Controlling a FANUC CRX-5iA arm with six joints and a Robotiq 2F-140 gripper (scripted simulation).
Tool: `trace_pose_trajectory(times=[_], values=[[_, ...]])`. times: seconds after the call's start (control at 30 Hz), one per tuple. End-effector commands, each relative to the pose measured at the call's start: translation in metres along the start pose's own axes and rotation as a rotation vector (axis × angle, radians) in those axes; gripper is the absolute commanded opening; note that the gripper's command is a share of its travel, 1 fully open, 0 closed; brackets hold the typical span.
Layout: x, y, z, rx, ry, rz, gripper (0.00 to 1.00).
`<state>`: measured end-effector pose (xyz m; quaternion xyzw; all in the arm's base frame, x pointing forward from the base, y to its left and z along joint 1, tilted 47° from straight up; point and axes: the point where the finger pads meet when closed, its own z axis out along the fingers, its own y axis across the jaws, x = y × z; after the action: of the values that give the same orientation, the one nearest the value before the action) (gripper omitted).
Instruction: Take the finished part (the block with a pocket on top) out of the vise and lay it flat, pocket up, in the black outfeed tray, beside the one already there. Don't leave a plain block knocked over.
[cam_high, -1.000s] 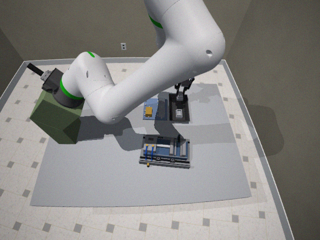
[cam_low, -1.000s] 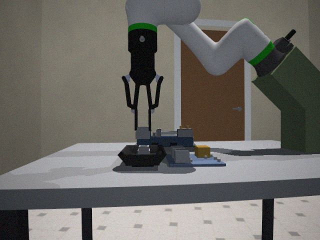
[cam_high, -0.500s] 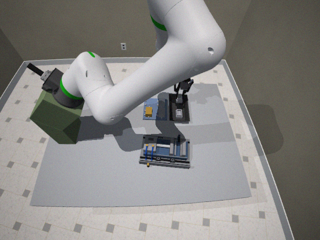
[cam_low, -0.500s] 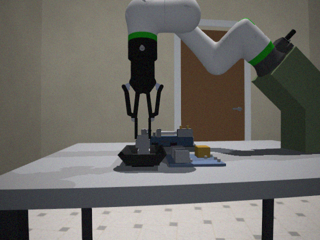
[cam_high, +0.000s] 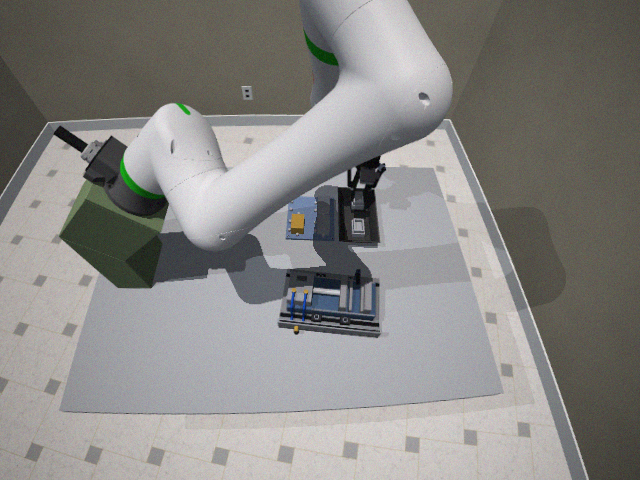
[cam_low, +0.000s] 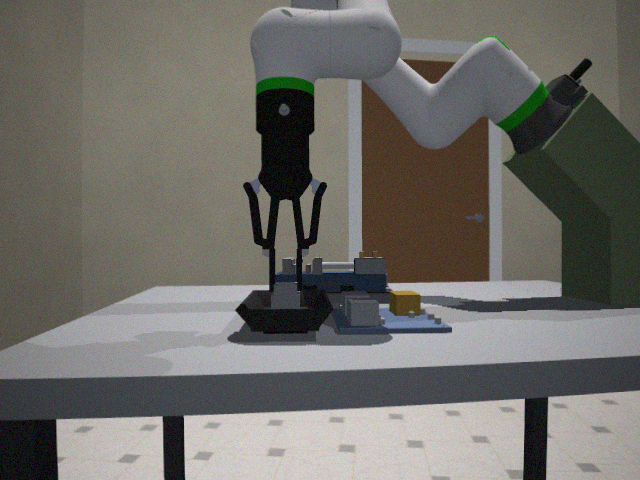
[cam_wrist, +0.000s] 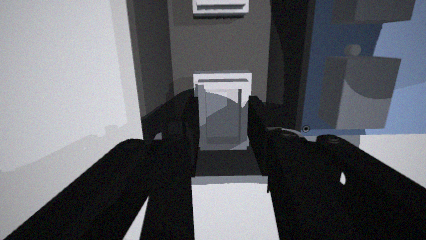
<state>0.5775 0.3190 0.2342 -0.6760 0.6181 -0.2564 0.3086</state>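
Observation:
My gripper (cam_wrist: 222, 113) is shut on the finished part (cam_wrist: 222, 111), a grey block with a pocket on top, pocket facing up. It hangs low inside the black outfeed tray (cam_low: 283, 310), in the tray's far half (cam_high: 358, 198); I cannot tell whether the block touches the tray floor. A second pocketed block (cam_high: 358, 226) lies flat in the tray's near half and shows at the top of the wrist view (cam_wrist: 220, 7). The vise (cam_high: 330, 302) stands on the table in front of the tray, its jaws holding no block.
A blue fixture plate (cam_high: 305, 219) lies beside the tray with a yellow block (cam_high: 297, 223) and two plain grey blocks (cam_low: 362, 311) standing on it. The green robot pedestal (cam_high: 111, 235) is at the left.

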Motion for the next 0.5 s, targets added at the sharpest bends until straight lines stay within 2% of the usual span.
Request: trace_pose_trajectory(times=[0.0,0.47], values=[[-0.0004,-0.0008,0.0019,0.002,-0.001,0.0,0.1],[-0.0005,-0.0008,0.0093,0.002,-0.001,0.0,0.1]])
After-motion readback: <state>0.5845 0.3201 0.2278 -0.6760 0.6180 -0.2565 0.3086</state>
